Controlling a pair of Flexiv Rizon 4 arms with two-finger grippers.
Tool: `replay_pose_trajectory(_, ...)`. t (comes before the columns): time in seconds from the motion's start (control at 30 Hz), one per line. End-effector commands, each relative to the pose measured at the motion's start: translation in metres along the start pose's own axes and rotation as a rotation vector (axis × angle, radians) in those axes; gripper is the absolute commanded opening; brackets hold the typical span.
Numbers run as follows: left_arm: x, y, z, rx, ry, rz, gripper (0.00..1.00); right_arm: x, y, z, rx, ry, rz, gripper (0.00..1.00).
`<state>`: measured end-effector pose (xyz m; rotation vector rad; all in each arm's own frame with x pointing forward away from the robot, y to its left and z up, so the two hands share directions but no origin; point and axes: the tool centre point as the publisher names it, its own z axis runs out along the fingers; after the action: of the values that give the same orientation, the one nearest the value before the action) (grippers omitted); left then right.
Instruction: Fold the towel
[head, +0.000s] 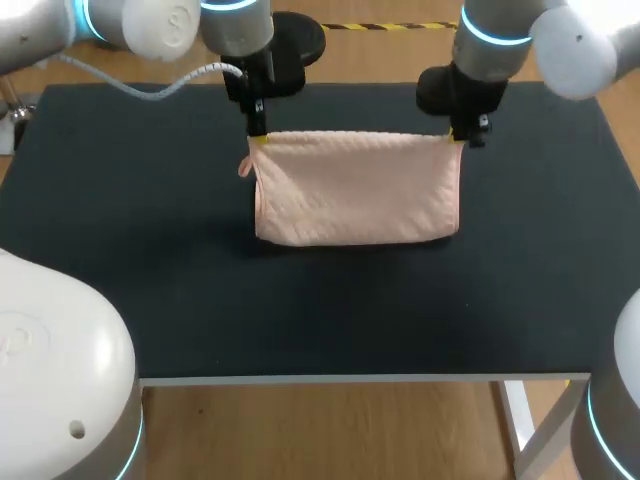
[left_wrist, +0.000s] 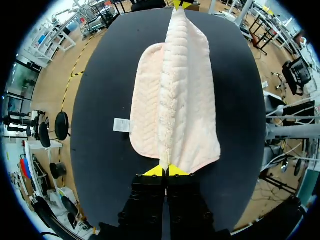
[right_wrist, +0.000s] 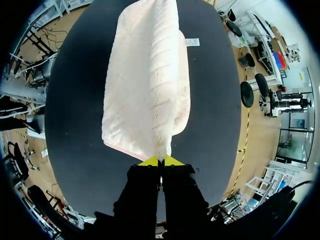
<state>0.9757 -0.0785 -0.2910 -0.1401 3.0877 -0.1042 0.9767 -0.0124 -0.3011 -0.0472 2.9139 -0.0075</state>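
Well, from where I stand the pale pink towel (head: 355, 190) sits a little toward twelve o'clock from the middle of the black counter (head: 120, 250). It is doubled over, with a rounded fold facing six o'clock. The left end effector (head: 258, 135) has its yellow tips pinched narrow on the towel's eleven o'clock corner. The right end effector (head: 455, 137) grips the one o'clock corner the same way (both arms come in from the twelve o'clock side). A small pink loop (head: 243, 168) pokes out at the towel's nine o'clock edge, just below the left corner.

From the left wrist, the left end effector (left_wrist: 165, 171) is closed on the cloth. The towel (left_wrist: 175, 100) runs straight ahead of it as a raised ridge to the right end effector (left_wrist: 178, 4) at the far end. Cloth falls away to both sides of that ridge onto the counter. A white label (left_wrist: 121, 125) lies flat beside the lower layer.

The right wrist shows much the same: the right end effector (right_wrist: 161, 161) is clamped on the towel (right_wrist: 145, 85), and the label (right_wrist: 192, 42) lies far ahead, beside the cloth.
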Motion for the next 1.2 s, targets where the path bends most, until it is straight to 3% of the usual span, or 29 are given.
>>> replay_pose_trajectory(0.03, -0.019, -0.007, 0.032, -0.03, 0.107, -0.014, 0.0, -0.01, 0.005, 0.033, 0.01, 0.034, 0.014, 0.0)
replay_pose_trajectory(0.3, -0.043, -0.007, 0.062, -0.056, 0.137, -0.026, 0.0, -0.017, 0.007, 0.064, 0.026, 0.052, 0.043, 0.0)
replay_pose_trajectory(0.57, -0.056, -0.008, 0.068, -0.066, 0.137, -0.005, 0.0, -0.031, 0.008, 0.064, 0.024, 0.002, 0.045, 0.0)
replay_pose_trajectory(0.6, -0.056, -0.008, 0.068, -0.062, 0.14, -0.004, 0.18, -0.033, 0.008, 0.064, 0.024, -0.005, 0.049, 0.28)
replay_pose_trajectory(0.63, -0.057, -0.007, 0.068, -0.043, 0.14, 0.001, 1.0, -0.034, 0.007, 0.063, 0.03, -0.009, 0.058, 1.0)
replay_pose_trajectory(0.77, -0.056, -0.004, 0.062, -0.017, 0.137, 0.018, 1.0, -0.039, 0.004, 0.055, 0.002, -0.062, 0.087, 1.0)
replay_pose_trajectory(0.87, -0.054, 0.001, 0.048, 0.04, 0.128, -0.001, 1.0, -0.046, 0.001, 0.039, -0.024, -0.149, 0.119, 1.0)
replay_pose_trajectory(0.97, -0.049, 0.007, 0.027, 0.133, 0.112, -0.013, 1.0, -0.055, -0.004, 0.022, -0.053, -0.218, 0.15, 1.0)
replay_pose_trajectory(1.2, -0.027, 0.015, -0.028, 0.456, 0.067, 0.022, 1.0, -0.069, -0.006, -0.02, -0.141, -0.301, 0.126, 1.0)
